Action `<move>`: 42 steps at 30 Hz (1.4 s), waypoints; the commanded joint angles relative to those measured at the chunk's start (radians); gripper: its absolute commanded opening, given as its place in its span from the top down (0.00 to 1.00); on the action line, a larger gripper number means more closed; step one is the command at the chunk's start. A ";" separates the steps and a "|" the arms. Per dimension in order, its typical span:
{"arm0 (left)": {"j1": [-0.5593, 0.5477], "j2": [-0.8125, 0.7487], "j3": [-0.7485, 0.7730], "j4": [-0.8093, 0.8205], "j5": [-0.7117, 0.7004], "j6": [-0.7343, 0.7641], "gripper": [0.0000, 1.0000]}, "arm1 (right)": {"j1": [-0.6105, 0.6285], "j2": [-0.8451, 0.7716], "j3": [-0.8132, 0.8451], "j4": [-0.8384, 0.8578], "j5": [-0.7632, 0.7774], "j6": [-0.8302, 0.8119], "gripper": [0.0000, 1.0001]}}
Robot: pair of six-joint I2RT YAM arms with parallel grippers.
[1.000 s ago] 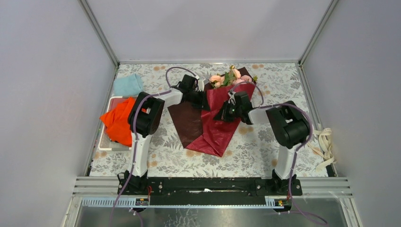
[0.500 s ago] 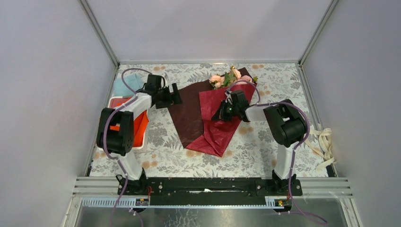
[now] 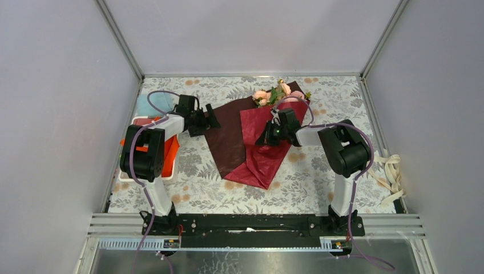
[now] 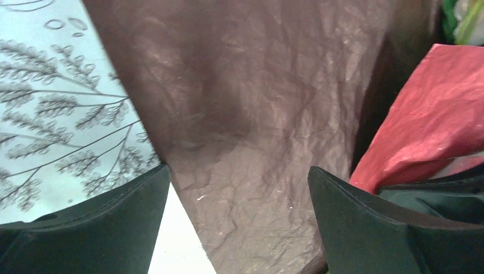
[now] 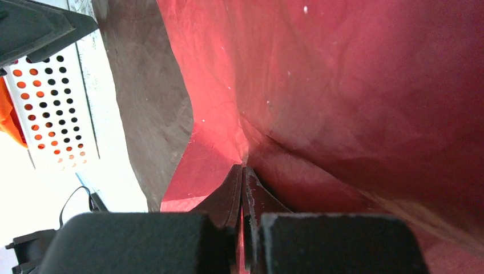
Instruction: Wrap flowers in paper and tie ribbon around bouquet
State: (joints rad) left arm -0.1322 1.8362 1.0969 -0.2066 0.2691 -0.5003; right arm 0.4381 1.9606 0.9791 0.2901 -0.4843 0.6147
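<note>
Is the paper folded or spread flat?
Partly folded. One flap of the paper lies doubled over, bright side up; the duller left part lies flat.

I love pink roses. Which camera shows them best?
The top view: the roses lie in plain sight at the far end of the paper. The left wrist view catches only a green sliver in its corner; the right wrist view shows none.

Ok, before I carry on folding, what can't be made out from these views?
Stems of the flowers: top view, covered by the paper; only blooms show.
The ribbon: top view, too small to trace its ends.
The left gripper: left wrist view, open over the paper; touching or not is unclear.
The right gripper: top view, tips in sight, but not whether they hold paper; wrist view shows it shut on a paper fold.
</note>
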 commanded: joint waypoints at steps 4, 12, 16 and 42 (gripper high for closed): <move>0.002 0.127 -0.062 0.091 0.290 -0.077 0.02 | 0.001 -0.003 0.014 -0.095 0.059 -0.066 0.99; -0.001 0.027 -0.095 0.180 0.449 -0.102 0.24 | 0.001 0.017 0.022 -0.098 0.059 -0.066 0.99; -0.014 -0.045 -0.098 0.195 0.474 -0.088 0.38 | 0.001 0.014 0.023 -0.100 0.062 -0.069 0.99; -0.388 0.034 0.264 0.049 0.440 0.170 1.00 | -0.010 0.049 0.029 0.053 0.002 0.112 0.98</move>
State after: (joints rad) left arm -0.5125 1.8145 1.3079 -0.1883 0.7193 -0.3519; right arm 0.4355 1.9949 1.0164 0.3050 -0.4919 0.6697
